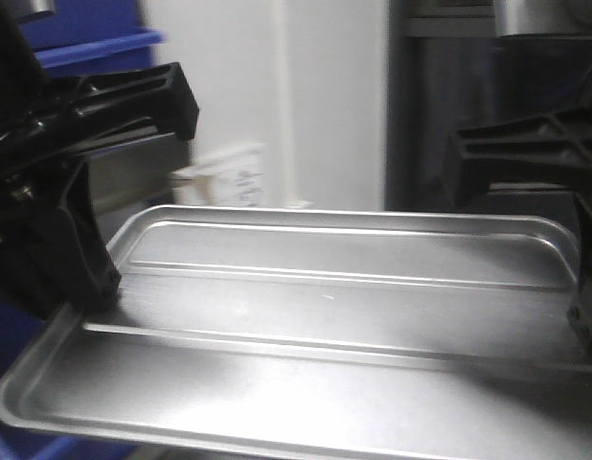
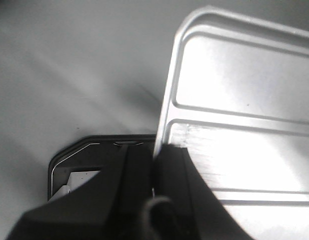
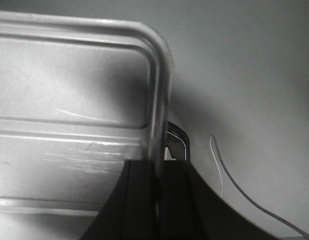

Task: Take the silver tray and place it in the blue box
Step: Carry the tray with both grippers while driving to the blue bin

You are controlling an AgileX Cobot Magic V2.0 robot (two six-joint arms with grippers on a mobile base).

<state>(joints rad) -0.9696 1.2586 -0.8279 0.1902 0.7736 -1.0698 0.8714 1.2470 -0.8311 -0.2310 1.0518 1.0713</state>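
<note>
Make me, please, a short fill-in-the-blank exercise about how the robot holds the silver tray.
1. The left gripper is shut on the raised ___ of the silver tray.
2. The right gripper clamps the ___ short side of the tray.
3. The tray's floor shows ___ long parallel ridges.
4. Nothing lies on the tray; it is ___.
Missing words: rim; opposite; two; empty.
</note>
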